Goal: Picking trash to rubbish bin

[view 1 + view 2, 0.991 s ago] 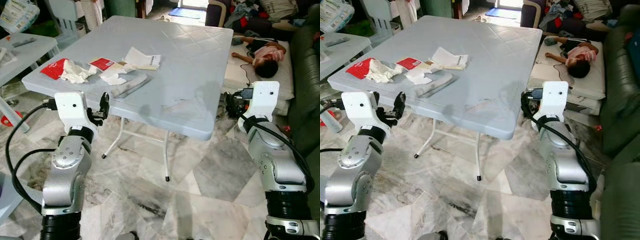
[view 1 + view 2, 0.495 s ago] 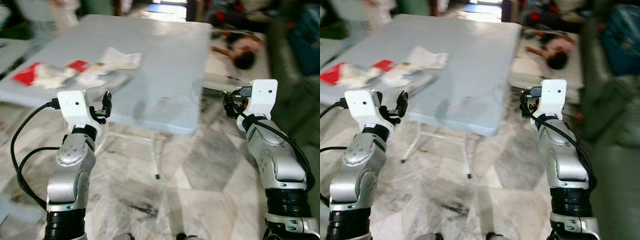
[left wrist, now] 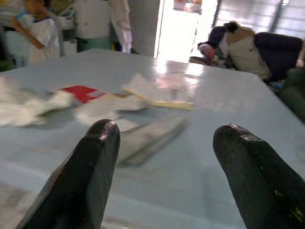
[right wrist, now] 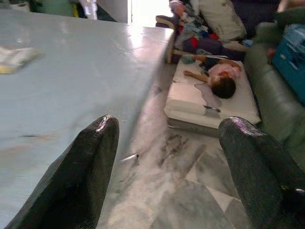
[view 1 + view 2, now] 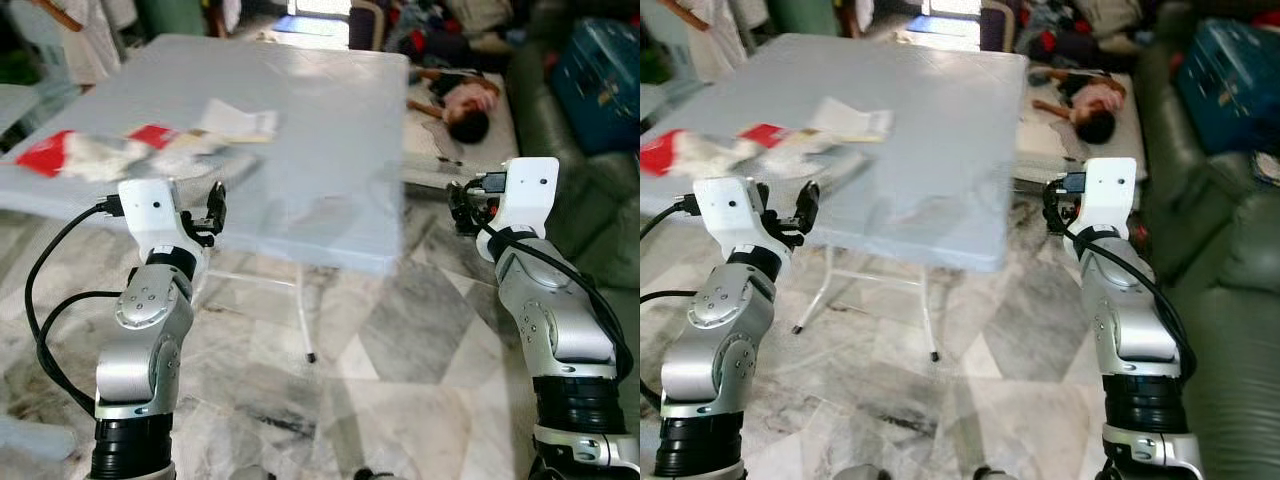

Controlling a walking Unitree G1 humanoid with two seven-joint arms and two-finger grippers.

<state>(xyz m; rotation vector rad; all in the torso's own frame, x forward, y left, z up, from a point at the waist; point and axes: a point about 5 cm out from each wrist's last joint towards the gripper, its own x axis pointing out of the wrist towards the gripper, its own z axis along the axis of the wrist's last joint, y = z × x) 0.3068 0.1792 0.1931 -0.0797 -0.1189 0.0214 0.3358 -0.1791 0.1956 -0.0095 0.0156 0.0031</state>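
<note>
- Head views: grey folding table (image 5: 330,130) ahead; trash sits near its left edge, all of it blurred
- Trash, from the left edge inward: red wrapper (image 5: 45,157), crumpled white tissue (image 5: 100,158), smaller red packet (image 5: 153,135), white paper sheets (image 5: 238,122), grey flat wrapper (image 3: 150,136)
- Left gripper (image 5: 212,208) is raised just short of the table's near edge, not touching any trash; left wrist view shows its two black fingers (image 3: 90,167) spread wide apart with nothing between them
- Right gripper (image 5: 462,208) is off the table's right edge, above the marble floor (image 5: 400,340); right wrist view shows its fingers (image 4: 88,162) parted and empty
- Left wrist view adds a person in white (image 3: 40,33) standing beyond the table's far left corner
- Right wrist view adds a person lying on a white mattress (image 4: 212,102) and a blue crate (image 4: 293,52)
- Head views add a green sofa (image 5: 1230,280) on the right
- No writing or brand is legible on any wrapper
</note>
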